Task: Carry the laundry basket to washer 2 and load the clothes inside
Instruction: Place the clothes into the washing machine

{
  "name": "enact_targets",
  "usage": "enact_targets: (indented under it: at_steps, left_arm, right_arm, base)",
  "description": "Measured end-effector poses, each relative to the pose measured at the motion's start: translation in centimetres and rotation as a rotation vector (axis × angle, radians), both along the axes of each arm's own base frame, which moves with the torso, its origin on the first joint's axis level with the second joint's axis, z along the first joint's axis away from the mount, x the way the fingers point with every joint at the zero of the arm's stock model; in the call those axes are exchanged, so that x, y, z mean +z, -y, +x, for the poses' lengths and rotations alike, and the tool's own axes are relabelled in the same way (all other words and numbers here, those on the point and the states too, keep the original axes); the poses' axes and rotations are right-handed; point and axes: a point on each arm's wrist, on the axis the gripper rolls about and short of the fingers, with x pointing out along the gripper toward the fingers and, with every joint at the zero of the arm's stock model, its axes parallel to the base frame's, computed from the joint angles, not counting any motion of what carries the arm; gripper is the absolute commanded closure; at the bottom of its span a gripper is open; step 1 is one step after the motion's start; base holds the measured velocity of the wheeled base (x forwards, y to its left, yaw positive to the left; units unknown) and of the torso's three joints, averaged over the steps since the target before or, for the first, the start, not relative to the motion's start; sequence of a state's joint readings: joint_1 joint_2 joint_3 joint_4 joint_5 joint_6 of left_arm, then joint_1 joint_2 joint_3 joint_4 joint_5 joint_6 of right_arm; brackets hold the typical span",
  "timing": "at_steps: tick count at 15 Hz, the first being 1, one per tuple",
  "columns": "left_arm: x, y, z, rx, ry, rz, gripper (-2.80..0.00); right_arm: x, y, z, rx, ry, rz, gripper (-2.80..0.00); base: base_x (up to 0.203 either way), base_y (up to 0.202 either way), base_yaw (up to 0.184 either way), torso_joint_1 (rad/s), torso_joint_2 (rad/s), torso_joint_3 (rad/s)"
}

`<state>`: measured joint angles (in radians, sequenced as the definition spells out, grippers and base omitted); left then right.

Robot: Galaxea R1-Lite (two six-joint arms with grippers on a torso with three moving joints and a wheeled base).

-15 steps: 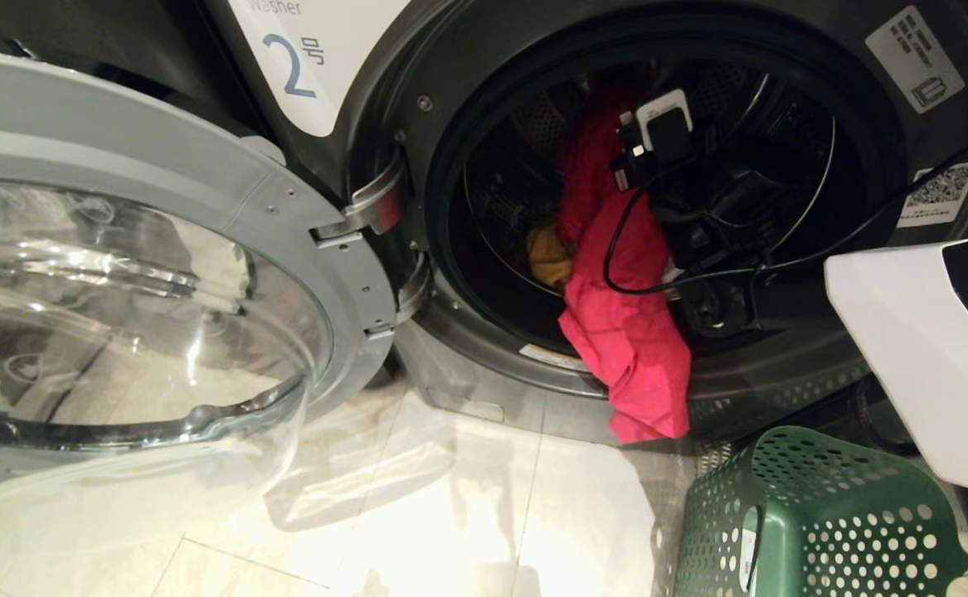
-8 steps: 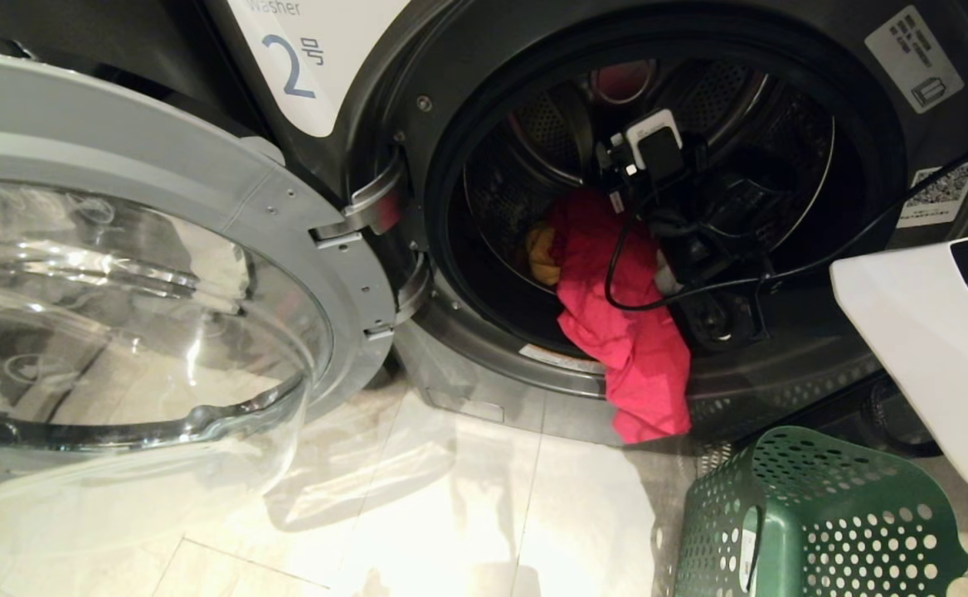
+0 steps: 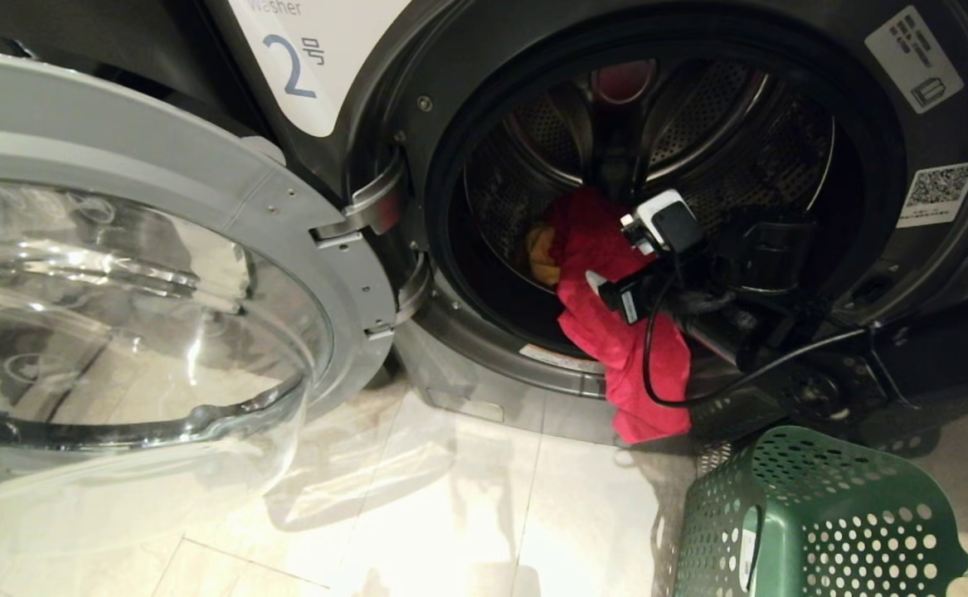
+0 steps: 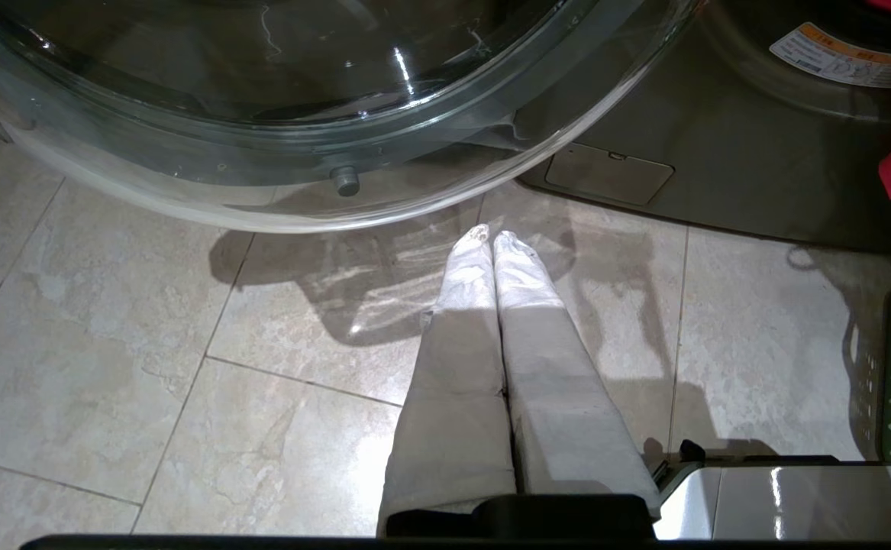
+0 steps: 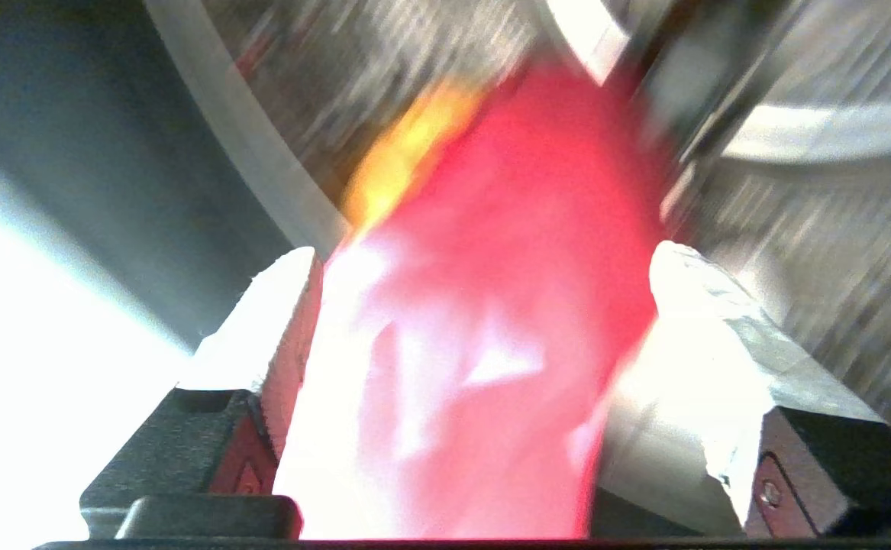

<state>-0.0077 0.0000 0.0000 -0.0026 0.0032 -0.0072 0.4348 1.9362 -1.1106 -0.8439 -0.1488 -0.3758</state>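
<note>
Working at the mouth of washer 2 (image 3: 417,104), right of centre in the head view, the right gripper (image 3: 608,286) shows its fingers (image 5: 262,321) spread wide, gripping nothing. The red-pink garment (image 3: 616,332) fills the gap between them in the right wrist view, but the pads stand apart from the cloth; judged released. The garment lies half in: upper part on the drum floor beside the yellow-orange garment (image 3: 543,253), lower part draped over the door gasket (image 3: 484,344) and hanging down toward the floor tiles (image 3: 450,514). Likely it slid back because the bulk was set too near the lip. White garment: cannot see it.

The left gripper (image 4: 491,237) is parked low over the tiles, fingers pressed together, empty.

The laundry basket (image 3: 815,522) sits tipped at lower right, just below the hanging cloth; its inside is not visible.

Room: the glass door (image 3: 143,307) is swung fully open across the left of the frame, clear of the opening. The drum (image 3: 699,108) is largely empty above and behind. The arm's cable (image 3: 699,398) loops across the hanging hem; snag risk when regrasping.
</note>
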Motion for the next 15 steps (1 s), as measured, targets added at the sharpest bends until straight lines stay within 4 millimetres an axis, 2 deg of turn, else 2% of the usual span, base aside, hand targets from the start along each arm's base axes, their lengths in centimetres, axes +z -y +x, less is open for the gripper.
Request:
enact_targets:
  at_steps: [2,5,8,11,15]
  left_arm:
    - [0.0,0.0,0.0,0.000,0.000,0.000,0.00]
    - [0.0,0.0,0.0,0.000,0.000,0.000,0.00]
    - [0.0,0.0,0.0,0.000,0.000,0.000,0.00]
    - [0.0,0.0,0.0,0.000,0.000,0.000,0.00]
    - [0.0,0.0,0.0,0.000,0.000,0.000,0.00]
  right_arm:
    - [-0.7,0.2,-4.1,0.017,-0.134,0.046,-2.80]
    - [-3.0,2.1,-9.3,0.012,-0.294,0.070,-2.80]
    - [-5.2,4.0,-12.8,-0.058,-0.402,0.114,-2.80]
    - [-6.6,4.6,-13.9,-0.144,-0.490,0.181,-2.80]
    - [-8.4,3.7,-12.5,-0.212,-0.518,0.209,-2.80]
  base:
    - [0.000,0.000,0.000,0.000,0.00,0.000]
    - [0.000,0.000,0.000,0.000,0.00,0.000]
    - [0.000,0.000,0.000,0.000,0.00,0.000]
    - [0.000,0.000,0.000,0.000,0.00,0.000]
    - [0.000,0.000,0.000,0.000,0.00,0.000]
